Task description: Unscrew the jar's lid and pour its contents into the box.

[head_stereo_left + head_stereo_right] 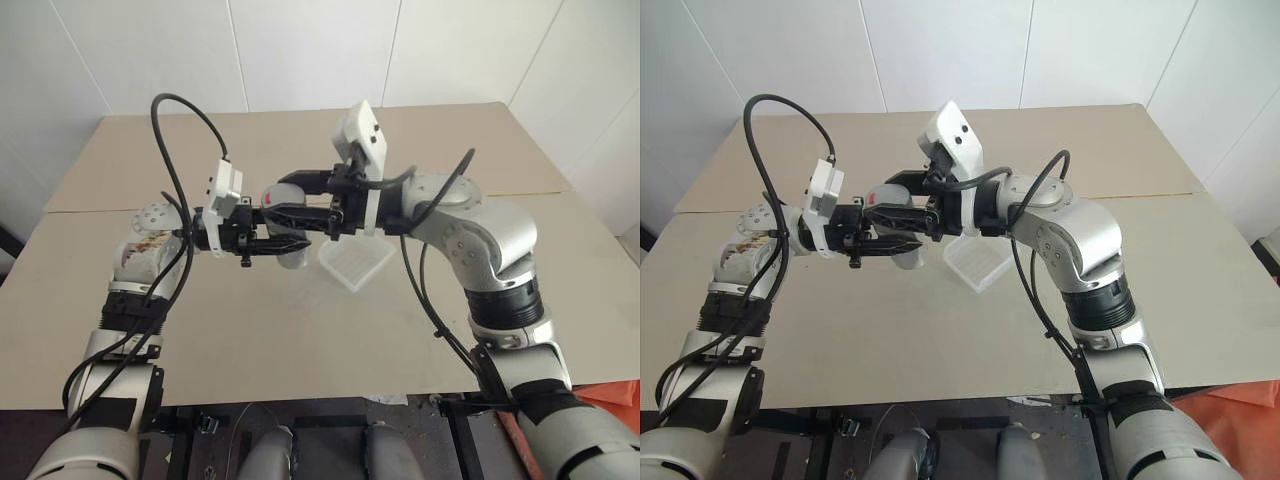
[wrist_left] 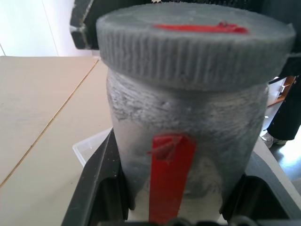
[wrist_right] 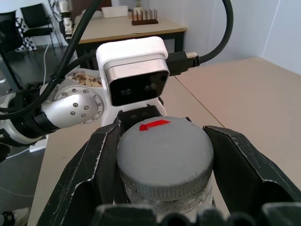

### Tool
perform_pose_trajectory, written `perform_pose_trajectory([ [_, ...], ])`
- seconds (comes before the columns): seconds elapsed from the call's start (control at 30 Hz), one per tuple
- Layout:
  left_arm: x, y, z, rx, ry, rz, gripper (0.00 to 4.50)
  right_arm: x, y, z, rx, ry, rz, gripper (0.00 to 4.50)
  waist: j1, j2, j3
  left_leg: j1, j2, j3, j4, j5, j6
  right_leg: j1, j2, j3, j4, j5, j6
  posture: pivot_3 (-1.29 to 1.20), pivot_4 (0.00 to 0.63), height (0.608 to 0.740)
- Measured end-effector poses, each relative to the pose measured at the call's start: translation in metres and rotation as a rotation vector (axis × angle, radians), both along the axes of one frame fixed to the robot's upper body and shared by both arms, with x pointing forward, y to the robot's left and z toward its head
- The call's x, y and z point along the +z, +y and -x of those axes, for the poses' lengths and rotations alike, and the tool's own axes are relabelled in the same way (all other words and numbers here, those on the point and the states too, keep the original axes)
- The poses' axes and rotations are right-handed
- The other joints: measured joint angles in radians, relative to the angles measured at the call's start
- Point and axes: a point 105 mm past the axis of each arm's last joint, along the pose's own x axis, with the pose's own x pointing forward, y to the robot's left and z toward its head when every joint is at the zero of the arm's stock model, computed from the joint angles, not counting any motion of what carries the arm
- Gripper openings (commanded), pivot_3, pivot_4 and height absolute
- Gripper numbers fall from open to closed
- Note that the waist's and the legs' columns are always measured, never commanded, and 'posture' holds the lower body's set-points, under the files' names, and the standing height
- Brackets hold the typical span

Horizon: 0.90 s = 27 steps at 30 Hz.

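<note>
The jar (image 2: 188,136) is held above the beige table (image 1: 250,330), in mid-air between the two arms, near the table's centre. The left gripper (image 1: 285,243) is clenched on the jar body; in the left wrist view its black fingers (image 2: 101,188) press both sides of the frosted grey wall, which carries a red strip. The right gripper (image 3: 164,160) is clamped around the lid (image 3: 163,157), a ribbed grey cap with a red mark on top, with one finger (image 3: 89,174) against each side of the rim. The lid sits on the jar.

The box (image 1: 355,262), a clear ribbed tray, lies on the table just right of and beyond the jar, partly hidden by the right gripper and wrist. Black cables (image 1: 190,110) loop above both wrists. The left arm's white wrist camera (image 3: 134,77) faces the lid at close range.
</note>
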Motion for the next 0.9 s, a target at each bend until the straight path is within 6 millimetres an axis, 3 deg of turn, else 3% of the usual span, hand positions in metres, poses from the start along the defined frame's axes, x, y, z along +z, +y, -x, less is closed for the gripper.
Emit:
perform_pose_trajectory([
  [0.1, 0.001, 0.000, 0.006, -0.042, 0.005, -0.009, 1.96, 0.000, -0.001, 0.001, 0.122, -0.008, -0.005, 3.01, 0.000, 0.000, 0.000, 0.000, 0.000, 0.000, 0.000, 0.000, 0.000, 0.001, 0.000, 0.000, -0.001, 0.000, 0.000, 0.00, 0.150, 0.740],
  [0.3, 0.015, -0.010, 0.031, -0.209, -0.020, -0.030, 1.96, 0.009, -0.004, 0.013, 0.549, -0.039, 0.008, 3.01, -0.018, 0.000, 0.000, 0.001, 0.001, 0.000, 0.000, 0.000, 0.000, 0.001, 0.000, 0.000, 0.000, 0.000, 0.000, 0.00, 0.150, 0.740],
  [0.43, 0.016, -0.012, 0.038, -0.247, -0.013, -0.052, 1.96, 0.009, 0.000, 0.016, 0.671, -0.036, 0.025, 3.01, -0.023, 0.000, 0.000, 0.001, 0.001, 0.000, 0.000, 0.000, 0.000, 0.001, 0.001, 0.000, 0.000, 0.000, 0.000, 0.00, 0.150, 0.740],
  [0.53, 0.014, -0.006, 0.038, -0.226, 0.003, -0.059, 1.96, 0.007, 0.006, 0.012, 0.689, -0.048, 0.032, 3.01, -0.028, 0.000, 0.000, 0.003, 0.002, 0.001, 0.000, 0.000, 0.000, 0.000, 0.001, 0.000, 0.000, 0.000, 0.000, 0.00, 0.150, 0.740],
  [0.7, 0.014, -0.004, 0.037, -0.207, 0.024, -0.036, 1.96, 0.002, 0.015, 0.006, 0.670, -0.063, 0.053, 4.31, -0.022, 0.000, 0.000, 0.003, 0.002, 0.001, 0.000, 0.000, -0.001, 0.000, 0.001, 0.000, 0.001, 0.000, 0.000, 0.00, 0.150, 0.740],
  [0.83, 0.014, 0.000, 0.031, -0.153, 0.028, -0.023, 1.96, 0.002, 0.012, -0.004, 0.545, -0.091, 0.035, 4.41, -0.015, 0.000, 0.000, 0.002, 0.002, 0.000, 0.000, 0.000, -0.001, 0.000, 0.001, 0.000, 0.002, 0.000, 0.000, 0.00, 0.150, 0.740],
  [0.9, 0.011, 0.009, 0.025, -0.093, 0.037, -0.025, 1.96, 0.002, 0.000, -0.011, 0.416, -0.124, 0.014, 4.41, -0.011, 0.000, 0.000, 0.002, 0.001, 0.000, 0.000, 0.001, -0.001, 0.000, 0.001, 0.000, 0.002, 0.000, 0.000, 0.00, 0.150, 0.740],
])
